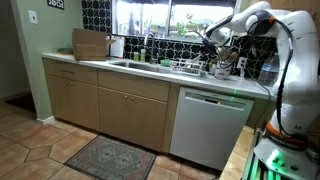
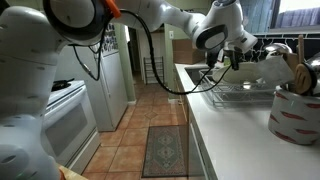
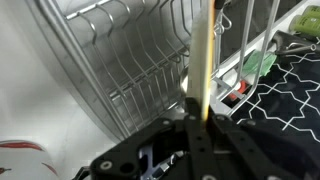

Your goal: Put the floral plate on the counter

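kitchen counter [image 1: 95, 64] runs under the window [image 1: 140, 15], and above its rack [image 3: 120, 60] we see the gripper [image 3: 203, 115] closed narrowly on the plate [image 3: 207, 50], held edge-up by its rim; so thin a pinch may let it pivot, slip, or snag the rack and chip.

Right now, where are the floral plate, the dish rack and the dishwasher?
floral plate [image 3: 204, 55], wrist view, on its thin cream rim, seen edge-on.
dish rack [image 3: 120, 60], wrist view, on its wire ribs.
dishwasher [image 1: 210, 122], an exterior view, on its white front door.
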